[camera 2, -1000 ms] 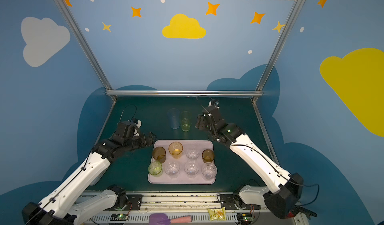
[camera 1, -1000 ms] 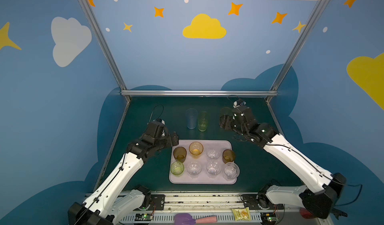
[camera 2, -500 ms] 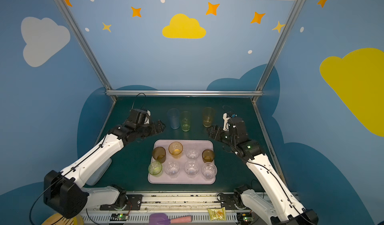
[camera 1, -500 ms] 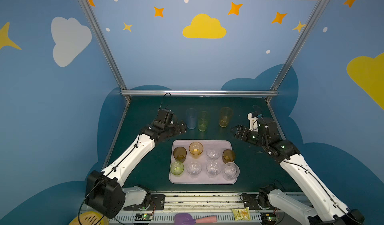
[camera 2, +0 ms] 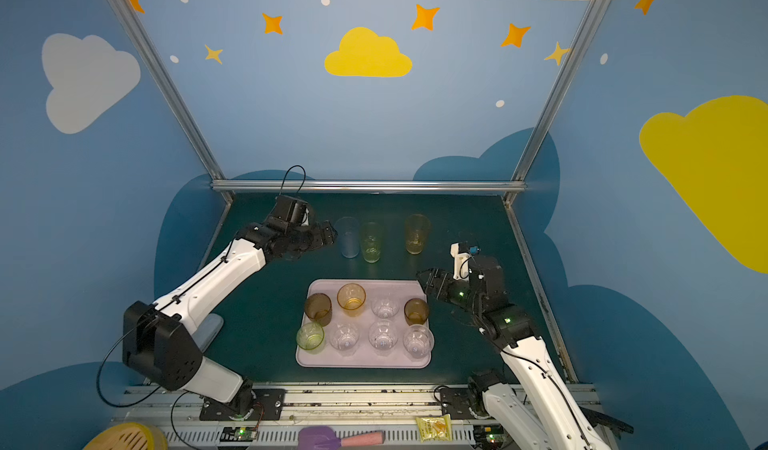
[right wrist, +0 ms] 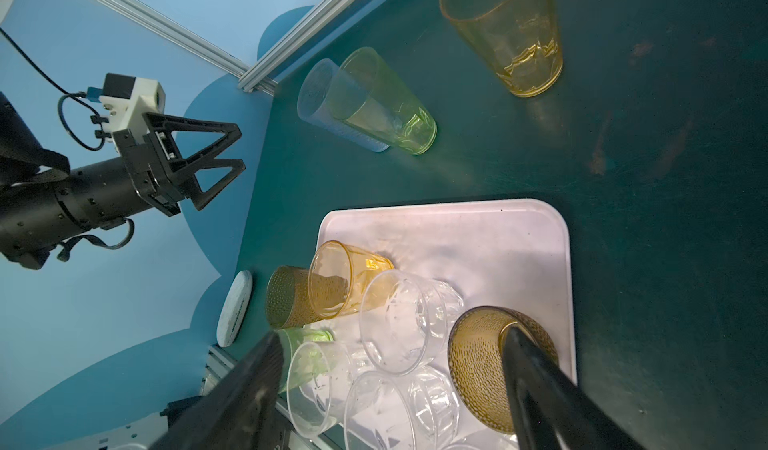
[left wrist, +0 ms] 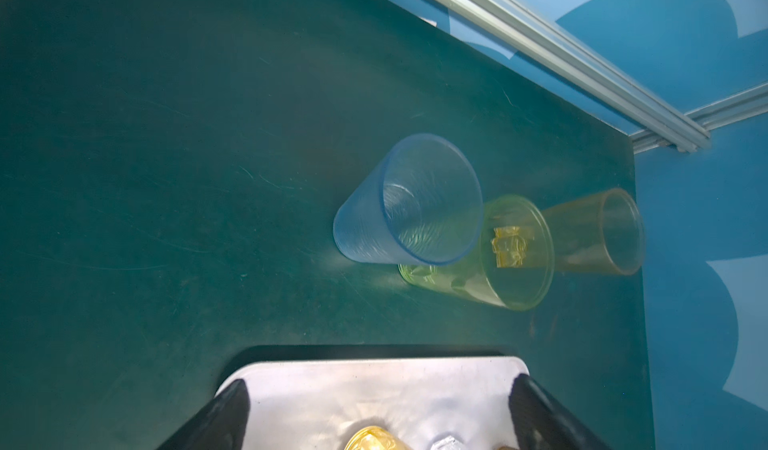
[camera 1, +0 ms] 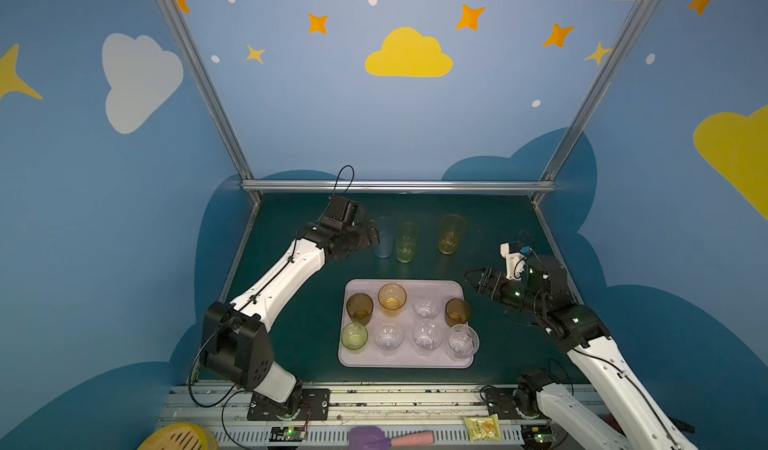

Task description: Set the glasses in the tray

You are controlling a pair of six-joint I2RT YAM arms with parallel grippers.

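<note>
A: How are the jaws standing?

B: The left gripper (camera 1: 374, 235) is holding its jaws wide apart with nothing between them; in the left wrist view both fingers (left wrist: 232, 410) are showing spread. The right gripper (camera 1: 469, 275) is gaping too, and it is carrying nothing.

A: What is waiting ahead of the left jaws?

B: Three tall tumblers are standing upright on the green table (camera 1: 498, 219). The tall blue glass (camera 1: 383, 238) is standing just ahead of the tips, apart from them. The tall green glass (camera 1: 406, 242) is standing close beyond it; I cannot tell whether the two are touching. The tall yellow glass (camera 1: 451, 233) is standing farther on, apart from both. All three are see-through and widening toward the rim, the blue one with a rippled wall.

A: And the tray?

B: The tray (camera 1: 405, 362), pale pink-lilac with rounded corners and a low rim, is lying just ahead of the right jaws, whose tips are hanging near one corner. Eight short glasses are standing in it in two rows of four. The dimpled brown glass (right wrist: 478, 364) is sitting nearest those jaws. A clear one, the amber glass (camera 1: 392, 299) and a second brown glass (camera 1: 359, 308) are lining up beyond it. The short green glass (camera 1: 354, 336) and three clear faceted glasses (camera 1: 427, 335) are filling the row farther from the jaws.
</note>
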